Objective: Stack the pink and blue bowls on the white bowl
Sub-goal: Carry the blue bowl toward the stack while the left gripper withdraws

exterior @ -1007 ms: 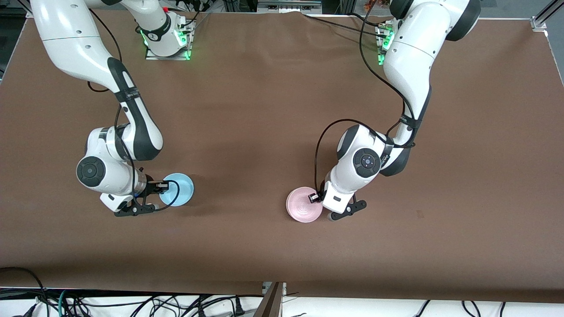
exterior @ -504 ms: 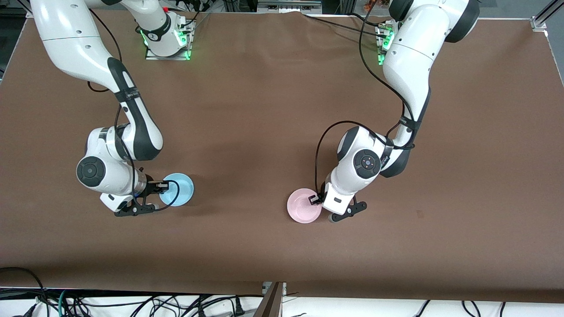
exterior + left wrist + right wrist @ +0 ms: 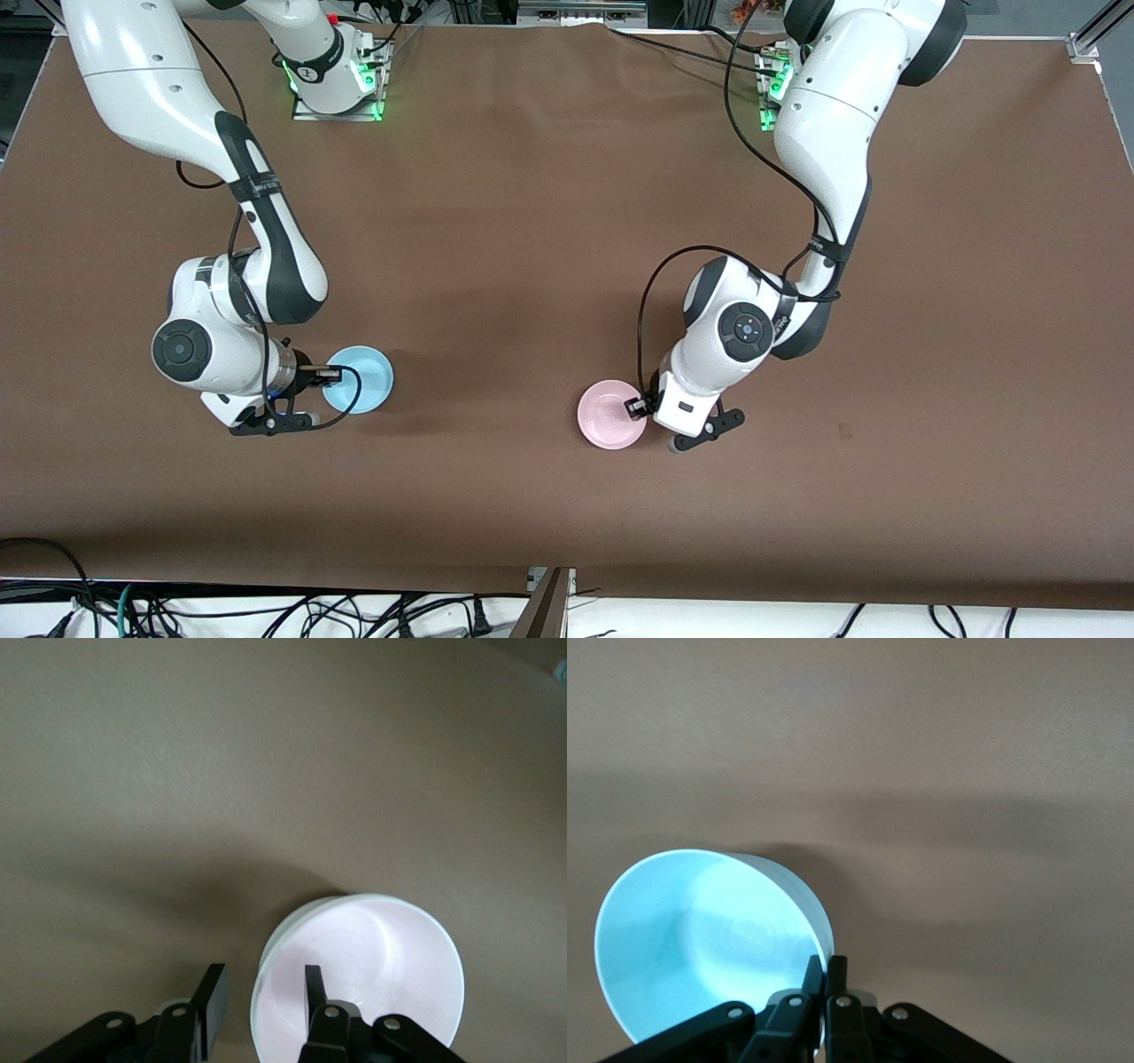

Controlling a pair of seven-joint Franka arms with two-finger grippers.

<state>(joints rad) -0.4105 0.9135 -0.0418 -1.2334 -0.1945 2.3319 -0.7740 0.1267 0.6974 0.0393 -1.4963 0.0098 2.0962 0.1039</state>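
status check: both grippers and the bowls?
Left gripper open astride pink bowl rim. Right gripper shut on blue bowl rim. White bowl not visible. Nothing in the way.

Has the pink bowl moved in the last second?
Yes, barely. Against the small dark mark on the table, the pink bowl looks a little smaller and settled, as if lowered, while the left end effector opens around its rim.

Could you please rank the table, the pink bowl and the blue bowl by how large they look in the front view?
1. Table, by far the largest.
2. Pink bowl and blue bowl: they look about alike, so I would not rank one above the other, especially as the hands partly cover their rims.
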